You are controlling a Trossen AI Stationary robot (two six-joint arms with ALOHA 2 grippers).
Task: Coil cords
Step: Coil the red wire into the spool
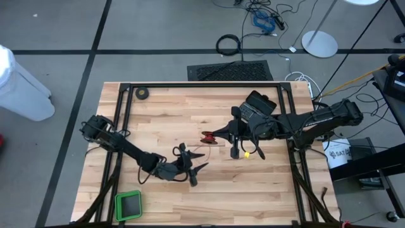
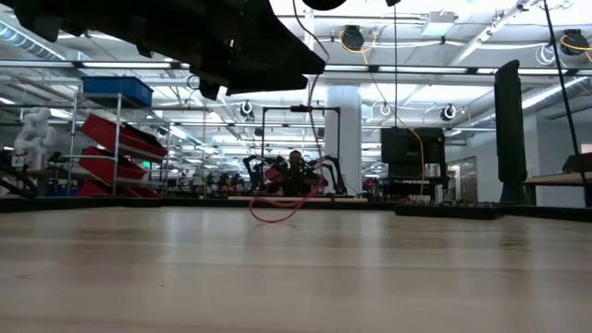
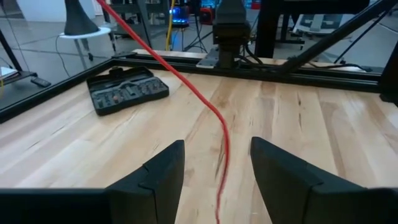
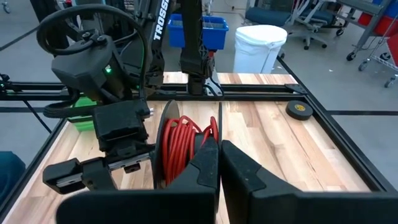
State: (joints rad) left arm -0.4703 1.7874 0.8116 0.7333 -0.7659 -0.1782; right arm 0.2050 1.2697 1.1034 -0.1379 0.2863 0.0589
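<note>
Mid-table, my right gripper [image 4: 217,163] clamps reel [image 4: 180,149]; left gripper [image 3: 214,171] spread around red wire [image 3: 186,84]. Wire looks limp, light, springy; best pinched near reel.

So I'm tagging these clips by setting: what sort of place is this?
Most likely a robotics lab or workshop. The low view shows a big open hall with shelving holding red and blue bins, and more robot arms on a far bench; loose cables lie on the floor by the wooden table.

Reel [image 1: 208,137] held above mid table [image 1: 266,183]; left gripper [image 1: 190,166] just below-left of reel, right gripper [image 1: 218,136] at reel's right, tape roll [image 1: 143,94] far up-left.
</note>
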